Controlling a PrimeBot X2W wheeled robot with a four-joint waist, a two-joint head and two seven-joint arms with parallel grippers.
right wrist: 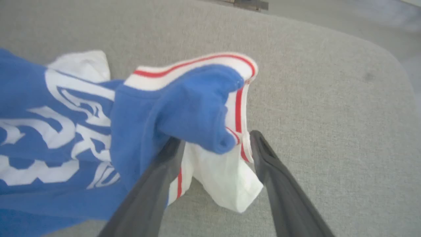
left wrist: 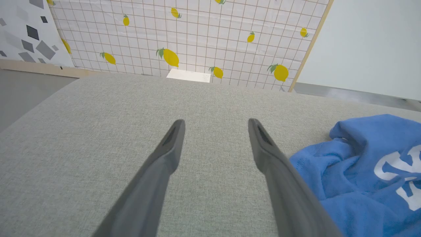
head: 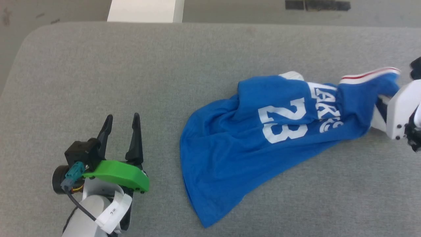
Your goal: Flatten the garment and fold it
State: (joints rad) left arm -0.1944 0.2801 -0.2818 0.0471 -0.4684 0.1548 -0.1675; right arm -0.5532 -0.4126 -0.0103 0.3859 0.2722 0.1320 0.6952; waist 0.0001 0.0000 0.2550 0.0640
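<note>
1. Grey fabric table [head: 98, 65]; we see garment [head: 250, 138] crumpled on its right half;
2. left gripper [head: 122, 118] wide open, empty, near left;
3. right gripper [right wrist: 217, 141] spread wide, striped trim [right wrist: 197, 64] between its fingers [right wrist: 283, 197]

The blue garment [head: 223, 154] has a big white number 23 [head: 283, 120] on it. Just past the number, toward 3 o'clock, stand white letters [head: 324, 105] that start with LAKE; the rest are crumpled. The small white label [head: 113, 210] at 7 o'clock is too tiny to read.
</note>
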